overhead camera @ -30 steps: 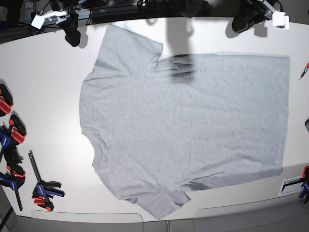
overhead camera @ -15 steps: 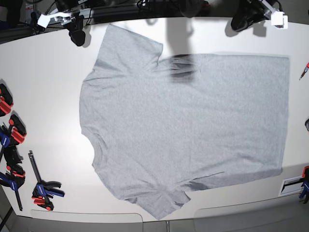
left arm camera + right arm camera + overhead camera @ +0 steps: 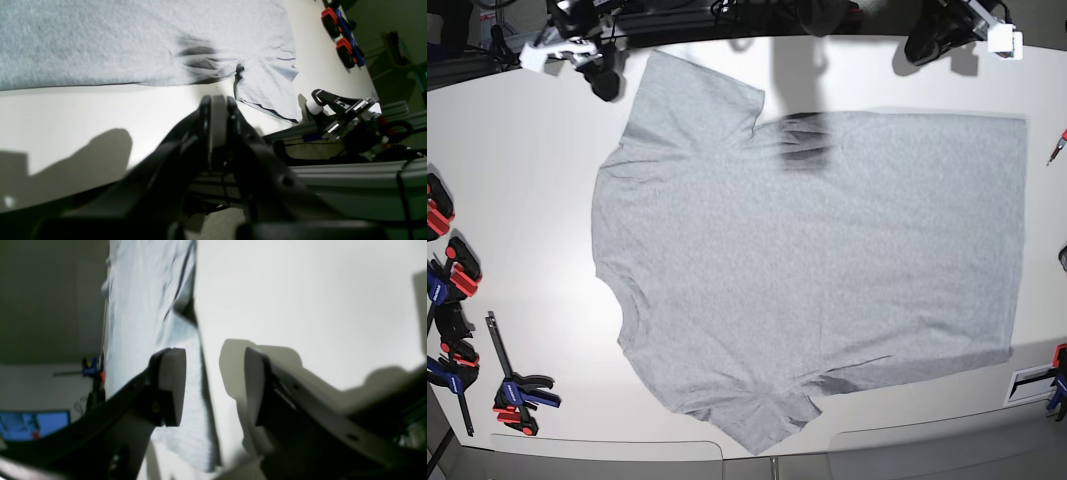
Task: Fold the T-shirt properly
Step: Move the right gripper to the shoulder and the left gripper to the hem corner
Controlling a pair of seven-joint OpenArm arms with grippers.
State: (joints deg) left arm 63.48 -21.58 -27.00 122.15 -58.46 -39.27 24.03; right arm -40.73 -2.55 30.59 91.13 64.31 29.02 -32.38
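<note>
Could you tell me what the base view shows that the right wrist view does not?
Only the base view shows the whole T-shirt spread flat, both sleeves, the red and blue clamps at the table's edge, and the left gripper. Only the right wrist view shows the right gripper close up, its jaws open, with nothing between them, near a sleeve edge. Both share the grey shirt and the white table.

The T-shirt (image 3: 807, 260) lies flat across the middle of the table (image 3: 527, 200), my right gripper (image 3: 607, 80) just beside its far sleeve, my left gripper (image 3: 924, 47) beyond its far edge, clamps (image 3: 467, 330) well apart past its collar end.
</note>
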